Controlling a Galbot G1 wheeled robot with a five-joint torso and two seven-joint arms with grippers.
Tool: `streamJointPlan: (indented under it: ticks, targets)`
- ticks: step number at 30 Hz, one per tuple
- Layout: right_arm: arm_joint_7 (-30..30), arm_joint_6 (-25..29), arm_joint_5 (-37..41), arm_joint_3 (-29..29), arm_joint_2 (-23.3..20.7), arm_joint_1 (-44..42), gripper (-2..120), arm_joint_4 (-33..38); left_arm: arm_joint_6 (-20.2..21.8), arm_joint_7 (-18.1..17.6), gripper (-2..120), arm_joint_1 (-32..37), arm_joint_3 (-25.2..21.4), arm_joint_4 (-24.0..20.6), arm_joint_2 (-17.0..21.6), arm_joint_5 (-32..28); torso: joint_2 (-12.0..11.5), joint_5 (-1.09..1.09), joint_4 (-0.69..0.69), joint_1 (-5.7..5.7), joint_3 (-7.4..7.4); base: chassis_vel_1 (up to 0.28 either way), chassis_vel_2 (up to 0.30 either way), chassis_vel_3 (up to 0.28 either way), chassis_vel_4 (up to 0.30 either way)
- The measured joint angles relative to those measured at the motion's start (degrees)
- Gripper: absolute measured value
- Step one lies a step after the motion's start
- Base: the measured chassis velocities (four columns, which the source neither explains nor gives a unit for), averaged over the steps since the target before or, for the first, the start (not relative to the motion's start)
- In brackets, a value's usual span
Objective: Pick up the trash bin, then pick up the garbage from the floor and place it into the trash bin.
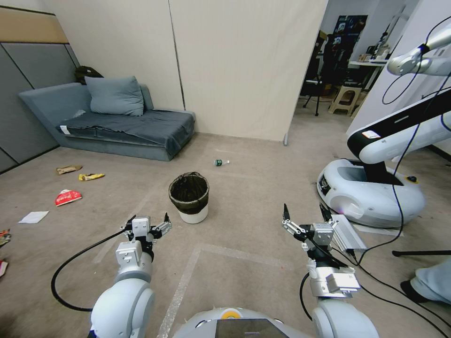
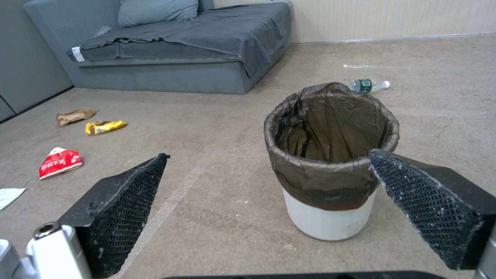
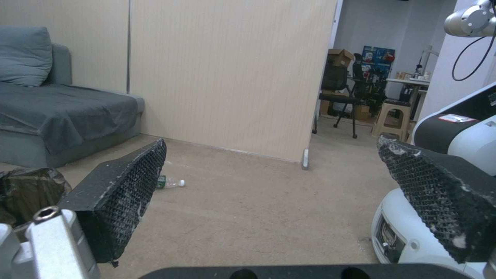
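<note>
Nothing of the task looks done yet: the trash bin (image 1: 189, 197), a small round white bin lined with a black bag folded over its rim, stands upright on the beige carpet in front of the robot, untouched and with no litter visible inside it. The garbage lies scattered around it on the floor. A clear plastic bottle with a green label (image 1: 221, 162) rests on its side beyond the bin, toward the partition wall (image 1: 244, 65). Off to the robot's left, in front of a grey sofa (image 1: 112, 122), lie a brown paper bag (image 1: 68, 169), a yellow snack packet (image 1: 91, 176) just beside it, a red-and-white packet (image 1: 67, 197) nearer the robot, and a white paper sheet (image 1: 33, 217) nearer still. Picking up the bin and gathering every piece remain to be done. Both arms reach forward and low from the robot's body. The left gripper (image 1: 149, 225) hovers just short of the bin and slightly to its left, fingers spread wide apart and holding nothing; from its wrist camera the bin (image 2: 331, 162) sits between the two black textured pads (image 2: 129, 201), offset toward one of them, not yet enclosed. The right gripper (image 1: 305, 217) is held out well to the right of the bin, fingers also wide apart and empty, pointing toward open carpet near another white robot base (image 1: 371, 192)
</note>
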Motion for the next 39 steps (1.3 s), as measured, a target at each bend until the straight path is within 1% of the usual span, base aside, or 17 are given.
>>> streamJointPlan:
  ticks: [10,39]
  targets:
    - [-0.01,0.38,0.4,0.1,-0.03,0.04,100,-0.41,-0.13,0.2,100,-0.05,-0.03,0.09,-0.1,0.36,0.0,0.0,0.0,0.01,0.01,-0.122,0.133,0.125,-0.118]
    - [-0.29,0.59,0.38,0.11,-0.09,0.05,100,-0.81,-0.28,0.34,100,-0.08,0.04,0.15,-0.22,0.95,0.0,0.0,0.0,0.0,0.01,-0.091,0.091,0.092,-0.09]
